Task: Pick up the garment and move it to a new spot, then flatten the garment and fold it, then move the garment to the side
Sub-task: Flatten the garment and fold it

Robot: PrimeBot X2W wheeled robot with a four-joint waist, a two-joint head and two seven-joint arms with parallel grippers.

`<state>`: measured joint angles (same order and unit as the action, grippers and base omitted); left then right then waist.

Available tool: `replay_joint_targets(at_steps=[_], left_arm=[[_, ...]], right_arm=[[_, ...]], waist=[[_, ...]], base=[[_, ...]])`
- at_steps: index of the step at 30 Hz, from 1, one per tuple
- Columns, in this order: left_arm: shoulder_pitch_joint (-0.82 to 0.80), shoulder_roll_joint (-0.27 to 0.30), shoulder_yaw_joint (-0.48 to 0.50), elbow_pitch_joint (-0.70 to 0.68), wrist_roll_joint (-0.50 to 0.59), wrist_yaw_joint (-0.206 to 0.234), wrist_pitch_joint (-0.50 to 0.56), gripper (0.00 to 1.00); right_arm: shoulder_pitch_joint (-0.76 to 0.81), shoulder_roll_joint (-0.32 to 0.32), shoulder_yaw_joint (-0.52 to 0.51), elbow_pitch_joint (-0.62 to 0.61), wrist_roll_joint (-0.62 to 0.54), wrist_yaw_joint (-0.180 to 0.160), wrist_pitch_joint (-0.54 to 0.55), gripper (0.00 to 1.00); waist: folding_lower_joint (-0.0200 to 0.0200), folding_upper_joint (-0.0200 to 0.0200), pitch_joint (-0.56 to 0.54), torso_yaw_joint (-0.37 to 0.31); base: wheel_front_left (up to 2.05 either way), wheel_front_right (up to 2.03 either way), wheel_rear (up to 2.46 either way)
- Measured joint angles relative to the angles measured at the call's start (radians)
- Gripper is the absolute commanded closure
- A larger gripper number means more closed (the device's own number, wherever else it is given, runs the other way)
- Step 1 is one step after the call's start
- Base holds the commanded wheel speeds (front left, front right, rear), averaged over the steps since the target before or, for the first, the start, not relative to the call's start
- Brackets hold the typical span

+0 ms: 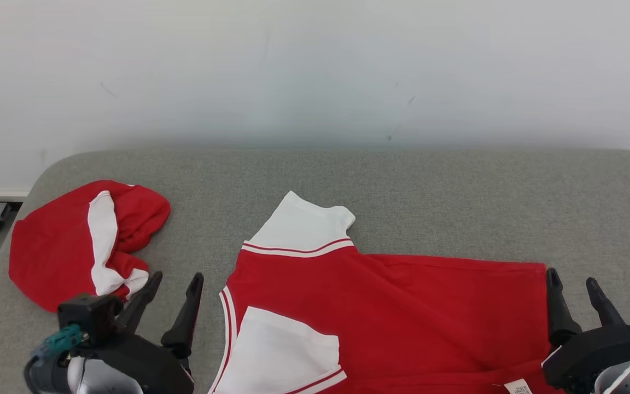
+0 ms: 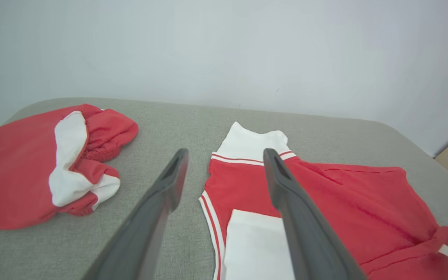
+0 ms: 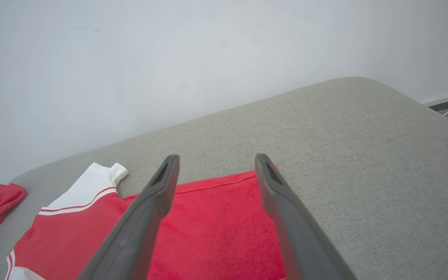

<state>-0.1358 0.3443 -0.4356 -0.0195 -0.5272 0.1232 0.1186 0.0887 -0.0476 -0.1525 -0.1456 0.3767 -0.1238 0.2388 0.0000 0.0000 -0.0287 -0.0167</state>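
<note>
A red garment [image 1: 402, 312] with white sleeves and striped trim lies spread on the grey cushion [image 1: 457, 202]; one white sleeve points to the far side, another lies folded over near the front edge. The left wrist view shows the garment [image 2: 344, 202] too, and the right wrist view shows its red body [image 3: 216, 229]. My left gripper [image 1: 175, 282] hovers open just left of the garment's neckline, fingers empty, also seen in its own view as left gripper [image 2: 226, 155]. My right gripper [image 1: 572, 282] stands open at the garment's right edge, with right gripper [image 3: 214, 161] above that hem.
A second red-and-white garment [image 1: 74, 241] lies bunched at the cushion's left end, also visible as bunched garment [image 2: 45, 163]. A pale wall [image 1: 315, 65] rises behind the cushion. Bare grey cushion stretches along the back and right.
</note>
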Motion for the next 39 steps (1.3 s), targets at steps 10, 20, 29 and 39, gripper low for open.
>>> replay_joint_targets(at_steps=[10, 20, 29, 39], left_arm=[[0.032, -0.076, 0.042, 0.017, 0.013, 0.001, -0.142, 0.00], [0.101, -0.092, 0.099, 0.130, 0.036, 0.001, -0.156, 0.00], [0.112, -0.099, 0.106, 0.136, 0.062, 0.001, -0.156, 0.00], [0.112, -0.101, 0.107, 0.143, 0.078, 0.001, -0.156, 0.00]], right_arm=[[-0.017, -0.005, 0.064, 0.063, 0.002, 0.040, -0.162, 0.00], [-0.017, -0.013, 0.116, 0.143, -0.009, 0.108, -0.247, 0.00], [-0.017, -0.019, 0.122, 0.182, -0.028, 0.120, -0.295, 0.00], [-0.019, -0.018, 0.127, 0.215, -0.028, 0.130, -0.330, 0.00]], waist=[[-0.0001, 0.0000, -0.033, -0.015], [-0.0001, 0.0000, -0.045, -0.015], [0.0000, 0.0000, -0.045, -0.011], [0.0000, 0.0000, -0.040, -0.008]], base=[[0.00, 0.00, 0.00], [0.00, 0.00, 0.00], [0.00, 0.00, 0.00], [0.00, 0.00, 0.00]])
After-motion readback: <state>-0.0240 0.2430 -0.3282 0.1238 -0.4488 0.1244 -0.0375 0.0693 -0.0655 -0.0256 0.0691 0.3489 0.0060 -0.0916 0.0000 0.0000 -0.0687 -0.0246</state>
